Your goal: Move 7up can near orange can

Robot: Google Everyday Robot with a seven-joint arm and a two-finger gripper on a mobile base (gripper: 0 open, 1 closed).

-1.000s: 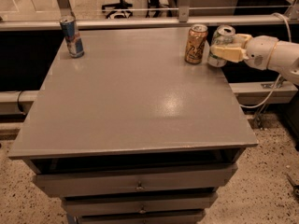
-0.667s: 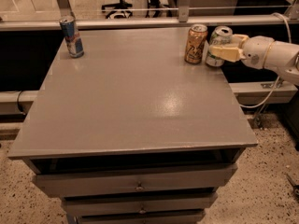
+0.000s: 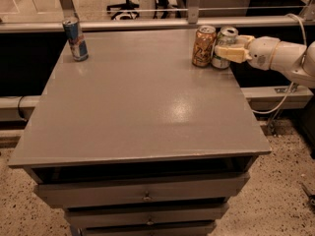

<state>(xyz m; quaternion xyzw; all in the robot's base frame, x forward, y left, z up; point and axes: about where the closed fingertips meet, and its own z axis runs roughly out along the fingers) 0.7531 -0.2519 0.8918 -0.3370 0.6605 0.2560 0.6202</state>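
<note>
My claw [image 3: 227, 53] reaches in from the right at the far right edge of the grey table [image 3: 138, 112]. Its cream fingers [image 3: 235, 54] are clamped on the 7up can [image 3: 227, 35], which stands upright on the tabletop. Just beside the claw, on its left in my view, stands the orange can [image 3: 203, 46], close against the held can. Well away from the claw, at the far left corner, 1 slim blue-and-silver can [image 3: 75, 39] stands upright.

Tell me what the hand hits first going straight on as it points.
Reaching in from the right and pointing left, the hand has the 7up can at it; next in line, probably, the orange can right beside.
</note>
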